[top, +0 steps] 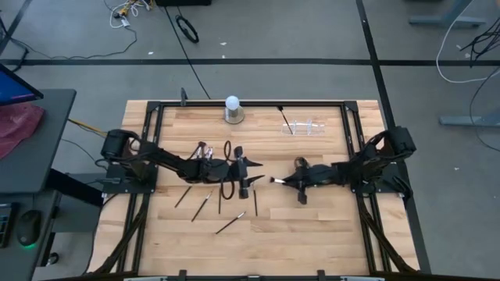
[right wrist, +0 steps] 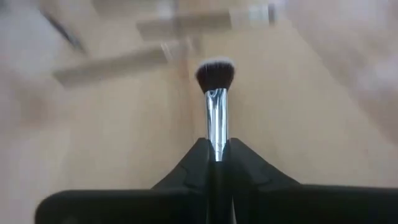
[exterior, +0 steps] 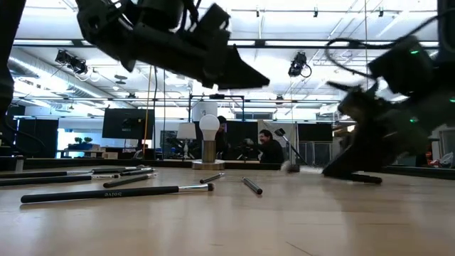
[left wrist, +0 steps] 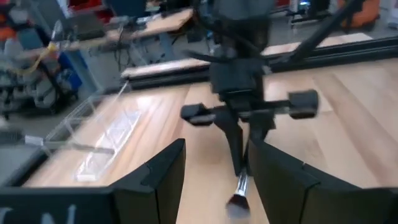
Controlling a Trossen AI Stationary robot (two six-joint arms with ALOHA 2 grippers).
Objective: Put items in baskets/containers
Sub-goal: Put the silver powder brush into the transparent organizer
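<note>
R gripper (right wrist: pixel 216 163) clamped on a brush (right wrist: pixel 215 93) mid-table. L gripper (left wrist: pixel 214 180) empty, fingers apart, facing it. Clear holder (top: pixel 303 126) at far edge.

Silver-ferruled, dark-tipped brush (right wrist: pixel 216 93)

Even, bright overhead light fills the high view, and the worktop (top: pixel 312 234) shows only soft, short shadows. From table height, ceiling strip lights glare and the arms go dark against them — the right one smeared. In the right wrist view the background is streaked with blur; only the brush (right wrist: pixel 216 93) stays fairly sharp.
</note>
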